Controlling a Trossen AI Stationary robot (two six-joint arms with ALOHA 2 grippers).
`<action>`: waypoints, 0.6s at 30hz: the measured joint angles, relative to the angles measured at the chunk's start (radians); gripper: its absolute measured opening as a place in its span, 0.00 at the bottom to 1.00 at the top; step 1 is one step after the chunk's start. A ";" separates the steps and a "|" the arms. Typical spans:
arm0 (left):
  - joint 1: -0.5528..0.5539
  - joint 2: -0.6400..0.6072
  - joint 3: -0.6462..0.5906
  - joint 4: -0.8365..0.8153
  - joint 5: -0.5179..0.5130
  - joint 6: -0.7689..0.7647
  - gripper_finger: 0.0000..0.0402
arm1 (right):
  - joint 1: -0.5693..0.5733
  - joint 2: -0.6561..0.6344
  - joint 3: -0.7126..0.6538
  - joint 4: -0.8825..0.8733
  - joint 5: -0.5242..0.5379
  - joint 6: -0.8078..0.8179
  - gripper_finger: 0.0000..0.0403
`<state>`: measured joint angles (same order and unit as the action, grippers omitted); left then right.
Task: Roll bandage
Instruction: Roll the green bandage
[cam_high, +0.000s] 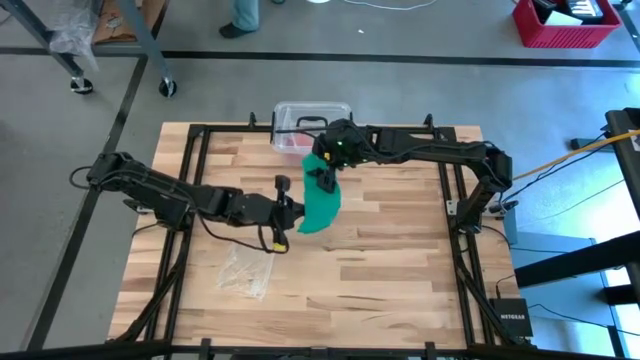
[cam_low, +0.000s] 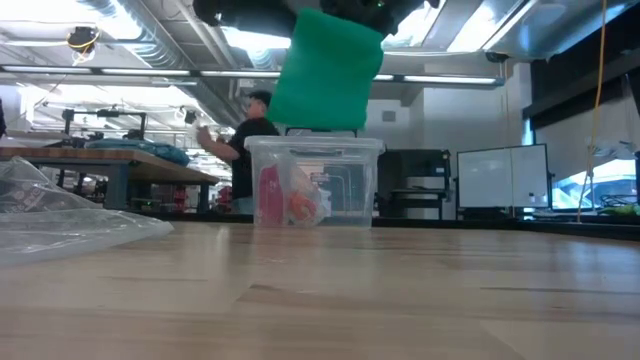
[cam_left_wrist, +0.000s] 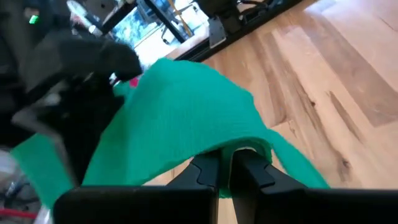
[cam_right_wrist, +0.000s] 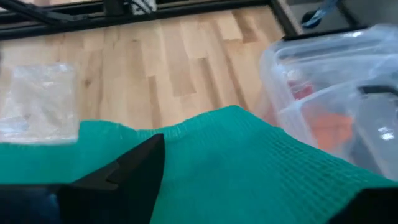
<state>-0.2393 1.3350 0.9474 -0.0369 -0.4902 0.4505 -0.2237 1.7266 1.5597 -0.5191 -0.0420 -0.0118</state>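
The green bandage (cam_high: 320, 200) hangs in the air over the middle of the table between my two grippers. In the low view it shows as a slack green sheet (cam_low: 326, 70) high above the wood. My left gripper (cam_high: 292, 210) comes from the table's left and is shut on the bandage's near end (cam_left_wrist: 186, 118). My right gripper (cam_high: 322, 172) reaches in from the right at the bandage's far end. Its fingers (cam_right_wrist: 127, 168) stand wide open, with green cloth (cam_right_wrist: 249, 168) spread across the gap between them. My left gripper pinches a bunched edge of the bandage (cam_left_wrist: 239, 144) between its two shut fingers (cam_left_wrist: 208, 174). It comes nearly level from the table's left, slanting a little down. The cloth drapes slack away from the fingers, lifted clear of the table. My right gripper is open around the far end; I cannot tell whether its fingers touch the cloth.
A clear plastic box (cam_high: 312, 118) with coloured items inside stands at the table's far edge, just behind the bandage (cam_low: 313, 180). A thin clear wrapper (cam_high: 245, 272) lies on the wood near the front left. A person stands in the room beyond the table (cam_low: 245, 150).
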 joint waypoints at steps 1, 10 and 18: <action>0.003 0.000 0.000 0.000 0.004 -0.010 0.03 | 0.000 -0.001 0.000 -0.006 -0.016 0.008 0.71; 0.125 -0.001 -0.144 0.309 0.300 -0.118 0.03 | -0.015 -0.007 0.000 -0.017 -0.031 0.033 0.71; 0.195 -0.002 -0.223 0.421 0.343 -0.177 0.03 | -0.021 -0.007 0.000 -0.019 -0.010 0.007 0.71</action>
<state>-0.0440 1.3331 0.7242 0.3839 -0.1470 0.2737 -0.2451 1.7199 1.5597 -0.5379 -0.0517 -0.0047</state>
